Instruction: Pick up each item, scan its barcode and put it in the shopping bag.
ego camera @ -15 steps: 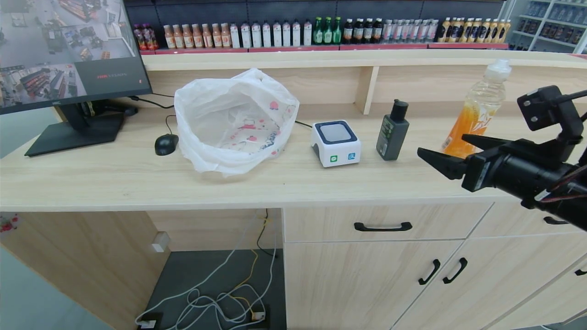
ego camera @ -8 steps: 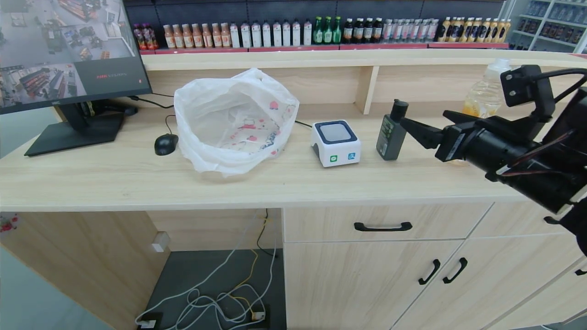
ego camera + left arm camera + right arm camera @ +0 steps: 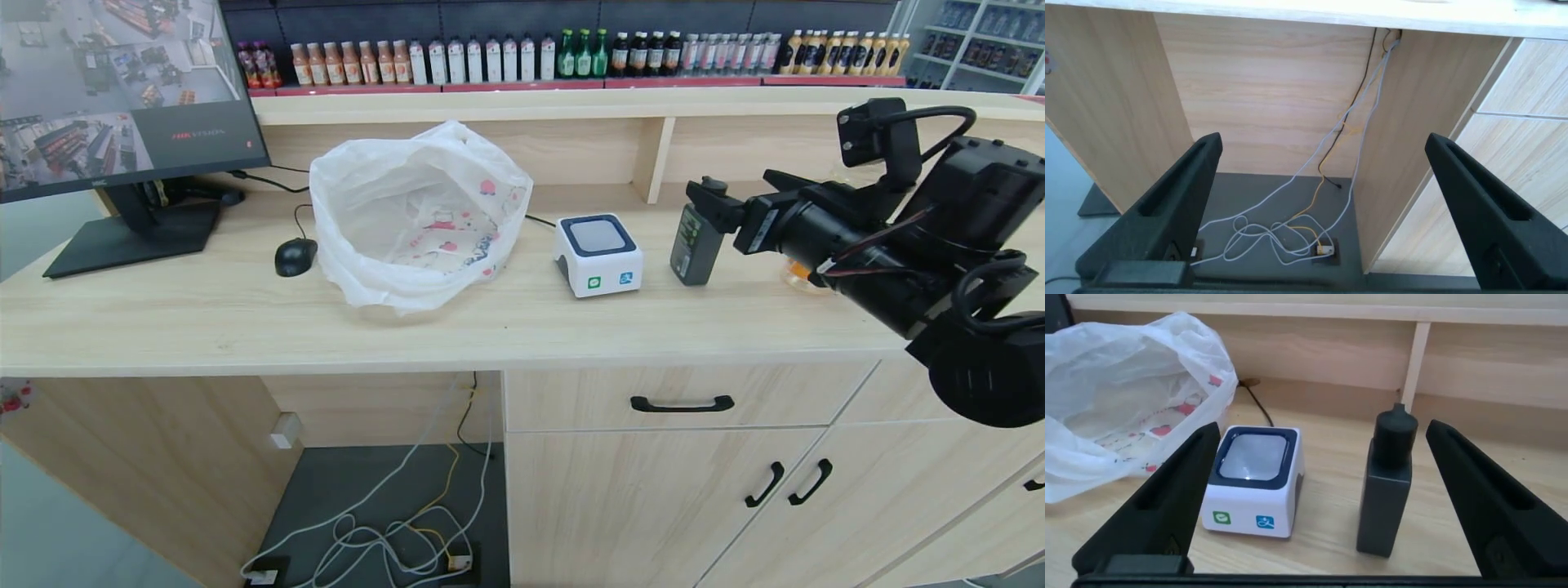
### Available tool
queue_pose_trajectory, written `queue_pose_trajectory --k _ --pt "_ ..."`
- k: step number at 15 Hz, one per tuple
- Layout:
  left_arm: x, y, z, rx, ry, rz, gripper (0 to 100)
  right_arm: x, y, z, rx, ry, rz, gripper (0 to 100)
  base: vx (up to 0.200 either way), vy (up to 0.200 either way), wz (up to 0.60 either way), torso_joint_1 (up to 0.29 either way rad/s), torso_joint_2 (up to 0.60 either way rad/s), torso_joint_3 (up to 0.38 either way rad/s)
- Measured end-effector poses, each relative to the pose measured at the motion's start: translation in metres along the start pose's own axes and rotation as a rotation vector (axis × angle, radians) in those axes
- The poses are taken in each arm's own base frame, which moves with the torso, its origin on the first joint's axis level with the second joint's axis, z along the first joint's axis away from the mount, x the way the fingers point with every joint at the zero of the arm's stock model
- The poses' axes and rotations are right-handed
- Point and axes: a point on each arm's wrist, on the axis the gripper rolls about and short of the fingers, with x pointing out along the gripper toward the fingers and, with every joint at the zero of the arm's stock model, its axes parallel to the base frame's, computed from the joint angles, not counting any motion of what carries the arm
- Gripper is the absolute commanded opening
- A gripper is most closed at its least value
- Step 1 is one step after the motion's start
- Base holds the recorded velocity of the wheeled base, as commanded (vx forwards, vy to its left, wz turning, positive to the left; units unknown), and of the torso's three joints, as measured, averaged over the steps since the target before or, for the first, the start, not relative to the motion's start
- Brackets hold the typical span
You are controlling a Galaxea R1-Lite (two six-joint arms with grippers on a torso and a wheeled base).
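Directly before right pincer, dark bottle

I see a monitor at ten o'clock on the counter, a black mouse near its stand, drink bottles shelved at twelve, cables at six

The light wooden counter carries a white barcode scanner. Just left of the scanner slumps the open shopping bag, then a black mouse and a monitor farther left. A dark pump bottle stands upright just right of the scanner.
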Motion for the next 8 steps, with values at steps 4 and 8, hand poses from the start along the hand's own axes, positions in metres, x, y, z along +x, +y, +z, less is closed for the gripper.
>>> queue_pose_trajectory --k 4,8 --pt "0.0 0.0 0.0 0.0 0.0 0.0 100 0.018 -0.001 -0.006 -0.005 -0.009 -0.021 100 0.0 0.0 0.0 0.0 0.0 0.0" --pt "0.0 0.0 0.0 0.0 0.0 0.0 100 0.039 -0.003 -0.009 -0.005 -0.034 -0.037 100 0.0 0.0 0.0 0.0 0.0 0.0"
